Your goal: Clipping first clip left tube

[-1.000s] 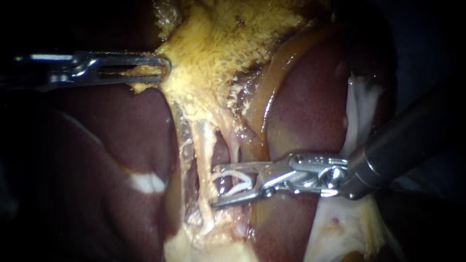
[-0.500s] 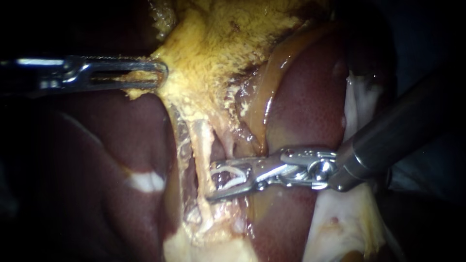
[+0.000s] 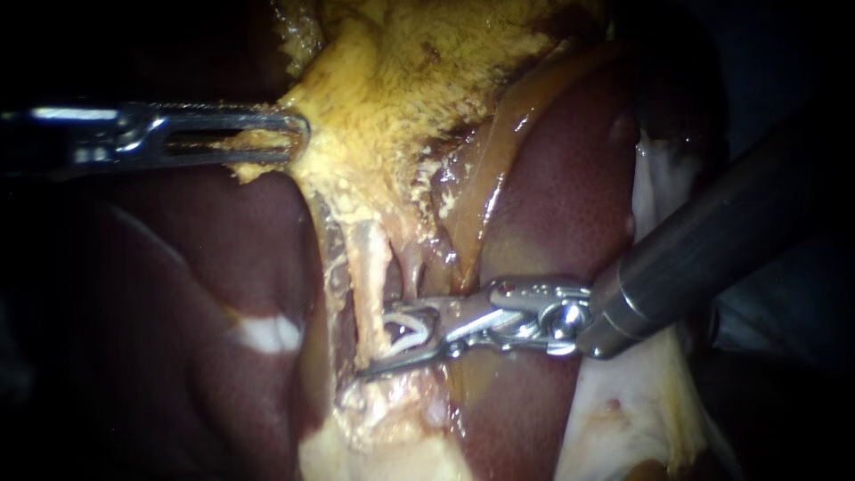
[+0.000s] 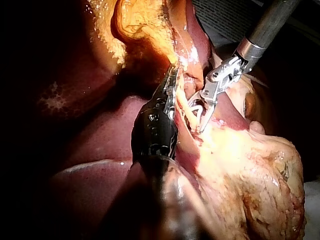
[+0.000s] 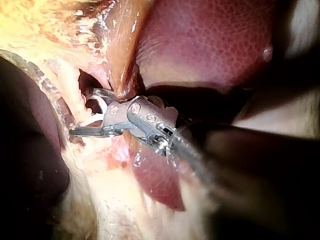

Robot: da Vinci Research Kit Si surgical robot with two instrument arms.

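Liver point(image 3: 552, 178) glossy, left instrument point(image 3: 298, 134) pincer clamping gallbladder point(image 3: 401, 80) — right instrument point(image 3: 374, 338) pincer half-closed, seemingly gripping clip point(image 3: 405, 328)

A surgical bench is indicated. A dark red liver point(image 3: 561, 178) is laid out under close light, with darkness all around it. Above the liver, a yellow gallbladder point(image 3: 410, 80) is gripped by the left instrument point(image 3: 298, 134). Over the liver, a white clip point(image 3: 405, 328) is carried in the jaws of the right instrument point(image 3: 378, 343). A grey ribbed surface point(image 4: 220, 17) is seen beyond the liver.
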